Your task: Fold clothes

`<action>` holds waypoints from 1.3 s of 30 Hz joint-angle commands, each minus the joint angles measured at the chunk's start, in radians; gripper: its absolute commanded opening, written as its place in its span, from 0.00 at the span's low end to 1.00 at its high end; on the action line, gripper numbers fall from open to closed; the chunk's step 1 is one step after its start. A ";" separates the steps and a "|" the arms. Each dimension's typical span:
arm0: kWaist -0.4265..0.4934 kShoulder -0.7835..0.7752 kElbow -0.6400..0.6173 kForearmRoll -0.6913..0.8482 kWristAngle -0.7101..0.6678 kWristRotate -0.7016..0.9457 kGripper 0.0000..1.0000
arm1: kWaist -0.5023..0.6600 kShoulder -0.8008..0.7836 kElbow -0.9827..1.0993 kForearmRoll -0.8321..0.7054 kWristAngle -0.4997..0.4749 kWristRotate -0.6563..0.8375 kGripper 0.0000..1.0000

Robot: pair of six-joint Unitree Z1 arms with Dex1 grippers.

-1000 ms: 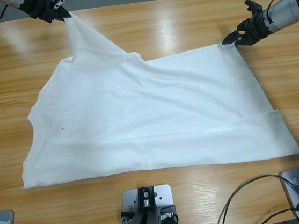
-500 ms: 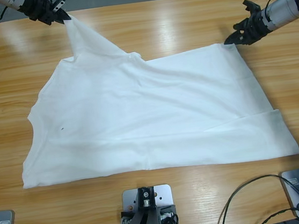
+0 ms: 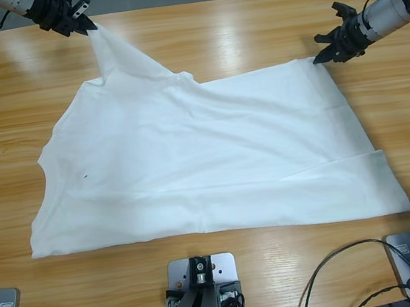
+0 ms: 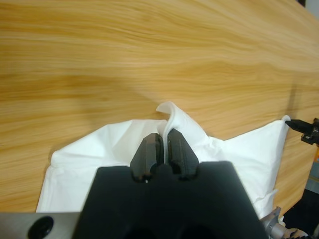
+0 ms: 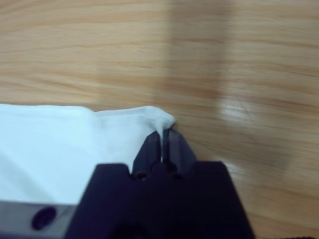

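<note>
Wooden tabletop [image 3: 235, 24] is partly covered by your white shirt [image 3: 207, 168], spread out pretty flat across the middle with a tiny dark speck near its left side. Your left hand [image 3: 85, 25] is clamped on a pulled-up corner of fabric at the far left, stretching it into a peak. Your right hand [image 3: 321, 57] is pinched tight on the shirt's far right corner, low against the wood.

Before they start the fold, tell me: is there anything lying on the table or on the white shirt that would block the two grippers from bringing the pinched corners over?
Nothing visible does. The left gripper and right gripper each pinch a corner of the white shirt; only bare wooden table surrounds it.
</note>
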 commanded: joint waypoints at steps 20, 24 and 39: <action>-0.135 -0.310 0.448 0.064 -0.004 -0.021 0.00 | 0.042 -0.296 0.341 0.009 0.096 0.010 0.00; -0.174 -0.346 0.480 0.062 0.010 -0.030 0.00 | 0.044 -0.381 0.382 0.012 0.102 0.016 0.00; -0.286 -0.522 0.739 -0.017 0.018 -0.141 0.00 | 0.058 -0.641 0.548 0.166 0.036 0.086 0.00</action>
